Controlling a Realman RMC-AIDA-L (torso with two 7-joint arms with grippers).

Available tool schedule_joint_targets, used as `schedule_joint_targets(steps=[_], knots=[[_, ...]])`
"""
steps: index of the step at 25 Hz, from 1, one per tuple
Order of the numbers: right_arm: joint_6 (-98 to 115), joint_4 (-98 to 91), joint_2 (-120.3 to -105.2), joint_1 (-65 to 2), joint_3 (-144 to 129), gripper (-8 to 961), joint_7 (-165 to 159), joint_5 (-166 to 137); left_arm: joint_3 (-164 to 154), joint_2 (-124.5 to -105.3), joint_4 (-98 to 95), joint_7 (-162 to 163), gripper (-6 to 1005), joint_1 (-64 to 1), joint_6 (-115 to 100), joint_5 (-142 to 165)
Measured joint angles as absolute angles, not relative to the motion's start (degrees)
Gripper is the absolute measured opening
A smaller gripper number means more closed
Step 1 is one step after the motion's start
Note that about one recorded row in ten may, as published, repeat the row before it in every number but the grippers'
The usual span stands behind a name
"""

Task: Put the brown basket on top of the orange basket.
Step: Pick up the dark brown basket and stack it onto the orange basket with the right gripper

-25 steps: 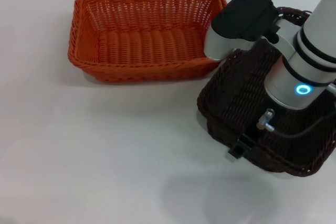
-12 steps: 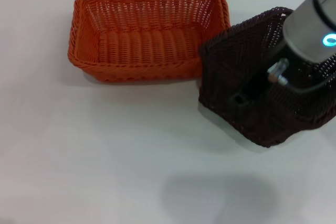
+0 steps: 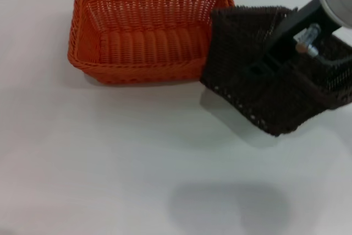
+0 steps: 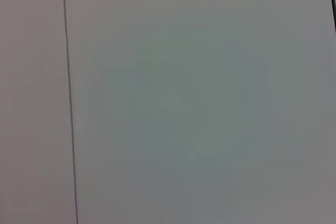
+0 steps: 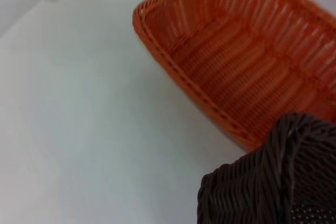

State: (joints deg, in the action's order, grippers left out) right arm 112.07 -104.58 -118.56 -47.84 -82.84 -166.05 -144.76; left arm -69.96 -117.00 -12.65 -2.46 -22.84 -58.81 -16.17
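Note:
The orange basket sits upright on the white table at the back left. The brown basket hangs tilted just to its right, lifted off the table, with its left edge close to the orange basket's right rim. My right gripper reaches down from the upper right and is shut on the brown basket's wall. The right wrist view shows the orange basket beyond a corner of the brown basket. My left gripper is out of view.
The white table stretches in front of and to the left of both baskets. The left wrist view shows only a plain grey surface with a thin dark line.
My right gripper has lifted the brown basket off the table, tipped it, and carried it back and left towards the orange basket. The orange basket has shifted slightly left.

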Motion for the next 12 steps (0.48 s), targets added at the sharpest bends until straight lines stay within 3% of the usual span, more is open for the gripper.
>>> schedule_joint_targets(steps=[12], knots=[[113.14, -105.38, -118.15, -52.75, -79.45, 155, -166.24, -144.86, -69.96, -116.95, -12.66, -2.38, 694, -23.05, -58.80, -16.17]])
